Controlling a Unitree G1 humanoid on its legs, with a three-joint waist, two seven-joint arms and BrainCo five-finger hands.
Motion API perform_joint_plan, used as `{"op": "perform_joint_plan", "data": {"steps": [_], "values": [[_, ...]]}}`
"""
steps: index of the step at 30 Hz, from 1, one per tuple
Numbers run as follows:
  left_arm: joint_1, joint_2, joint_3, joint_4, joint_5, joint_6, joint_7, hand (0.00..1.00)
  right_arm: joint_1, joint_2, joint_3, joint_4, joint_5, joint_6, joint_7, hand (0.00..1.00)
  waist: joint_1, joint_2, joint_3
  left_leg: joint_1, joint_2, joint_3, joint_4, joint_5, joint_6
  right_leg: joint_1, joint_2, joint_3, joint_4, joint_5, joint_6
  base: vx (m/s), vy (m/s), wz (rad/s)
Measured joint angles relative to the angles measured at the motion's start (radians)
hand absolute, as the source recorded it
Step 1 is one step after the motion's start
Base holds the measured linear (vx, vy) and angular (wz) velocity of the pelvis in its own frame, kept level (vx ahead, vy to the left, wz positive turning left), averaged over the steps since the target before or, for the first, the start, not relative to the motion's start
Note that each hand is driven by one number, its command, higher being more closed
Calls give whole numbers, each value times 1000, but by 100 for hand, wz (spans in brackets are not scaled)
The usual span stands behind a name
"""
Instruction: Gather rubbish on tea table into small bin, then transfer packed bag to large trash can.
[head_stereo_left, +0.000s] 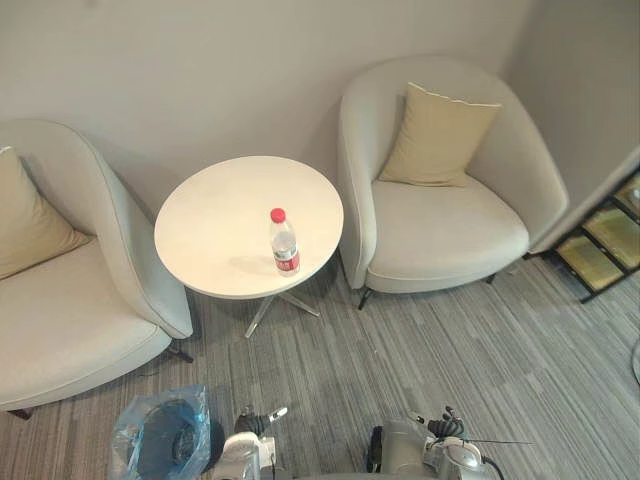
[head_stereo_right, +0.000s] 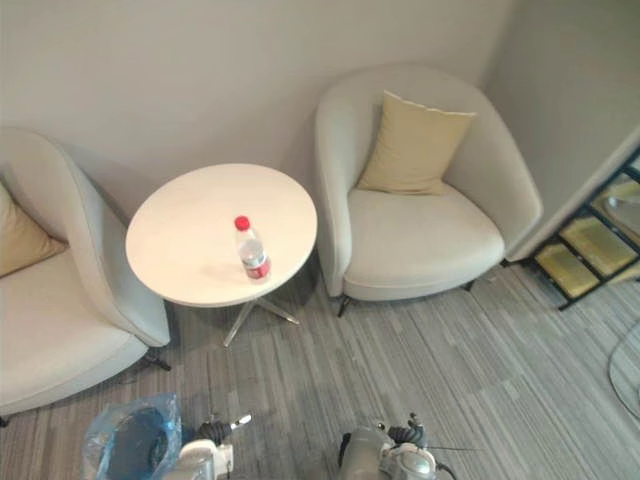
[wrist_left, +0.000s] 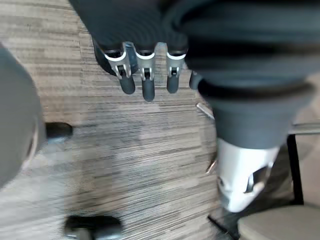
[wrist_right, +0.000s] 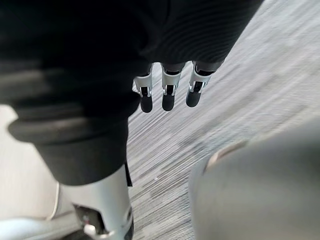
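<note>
Two hands: left hand (wrist_left: 146, 86) and right hand (wrist_right: 168, 96) hang empty over carpet (wrist_left: 150, 165), fingers straight.
Bin (head_stereo_left: 128, 440): bagged, by my left side, ready for drops.
Bottle (head_stereo_left: 284, 243): upright on table (head_stereo_left: 215, 215), near front edge, reachable I judge.

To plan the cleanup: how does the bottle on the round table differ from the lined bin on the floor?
The bottle is clear with a red cap and label; the bin is dark, lined with a blue bag. The bottle stands on the white table; the bin on the carpet. The bottle is capped; the bin is open on top. Both stand upright.
</note>
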Motion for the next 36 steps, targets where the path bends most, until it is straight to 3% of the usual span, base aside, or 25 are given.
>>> {"op": "perform_joint_plan", "data": {"steps": [2,3,6,8,10,12,14,15,18,22,24,25,27,28,30,31,32,33,36], "values": [[10,-29,21,2,0,-1,-6,0,-7,-22,14,2,-18,3,4,0,6,41,-13,-22,37,-11,62,13,-15,2,14,-31,33,-79,-25,358,-227,15],[13,-30,24,2,0,0,-7,0,-7,-24,14,1,-24,3,3,0,2,47,-15,-44,47,-14,95,18,-12,10,17,-41,29,-87,-31,327,-237,36],[9,-30,45,-24,0,-1,-8,0,7,-25,18,6,-27,7,-5,0,3,42,-1,-217,128,-19,484,52,-44,144,18,-114,-63,-112,-48,325,-236,72],[14,-25,44,-50,0,-6,-12,0,18,-22,40,12,-27,13,-12,0,16,31,3,-278,171,82,596,41,-33,249,12,-167,-139,-110,-57,237,-97,49],[13,-23,32,-51,0,-6,-19,0,18,-20,42,12,-26,13,-12,0,15,27,1,-312,159,135,529,27,-12,283,2,-179,-172,-109,-52,197,15,26],[10,-22,27,-52,1,-6,-19,0,17,-20,40,14,-25,14,-13,0,15,26,2,-328,124,180,329,39,-2,299,-18,-190,-180,-109,-38,223,93,17],[10,-23,8,-45,16,-5,-20,0,24,-27,38,10,-25,13,-17,0,11,38,-2,-319,91,191,87,213,13,314,-24,-204,-182,-124,-4,198,127,27],[6,-15,-4,-38,24,-4,-19,0,24,-22,39,16,-26,15,-18,0,11,19,-2,-287,54,185,52,231,22,327,-44,-196,-192,-124,19,175,141,32],[6,16,-10,-40,40,-5,-23,0,6,-14,38,42,-31,18,-12,0,22,-23,-8,-272,7,187,1,229,28,353,-75,-181,-249,-114,44,154,137,12],[23,33,-14,-37,40,-5,-43,0,27,-15,30,42,-12,6,11,0,24,-26,-11,-184,-35,192,-74,223,40,395,-96,-178,-252,-116,57,102,99,-7],[21,35,-25,-35,43,-4,-49,0,26,-9,40,43,5,4,23,0,18,-32,-9,-167,-62,189,-108,215,58,366,-124,-167,-169,-153,81,36,86,-2],[19,27,-51,-19,48,-3,-60,0,20,-17,44,29,14,1,30,0,8,-16,-6,-163,-62,176,-128,208,61,261,-143,-136,54,-151,83,-26,58,24],[17,28,-60,-20,50,-4,-64,0,27,-10,57,7,11,0,31,0,5,-30,1,-128,-73,139,-116,205,76,198,-165,-100,255,-124,59,82,35,61],[16,31,-52,-21,53,-3,-62,0,39,-2,73,-3,4,0,32,0,4,-36,-5,-117,-66,98,-99,191,81,181,-146,-52,291,-182,54,141,-20,86],[15,29,-47,-24,56,-6,-62,0,43,6,93,-3,3,-8,33,0,9,-50,-7,-118,-58,54,-83,186,81,176,-112,-19,243,-215,47,100,-67,87],[14,24,-42,-24,56,-6,-62,0,43,5,102,-2,3,-9,33,0,11,-52,-8,-119,-55,27,-80,188,76,171,-89,5,176,-214,41,114,-91,87],[13,22,-32,-25,56,-6,-62,0,46,15,113,-1,3,-9,33,0,12,-64,-15,-134,-64,5,-66,191,57,171,-71,34,62,-146,21,131,-119,72],[10,18,-15,-27,57,-6,-61,0,48,18,120,2,4,-9,33,0,13,-88,-24,-149,-75,-6,-50,181,49,175,-77,38,24,-140,32,115,-130,50],[9,-13,11,-23,60,-6,-60,0,41,-1,128,3,4,-9,32,0,21,-44,-40,-157,-42,-20,-54,181,34,216,-56,1,-75,-154,33,136,-132,9]]}}
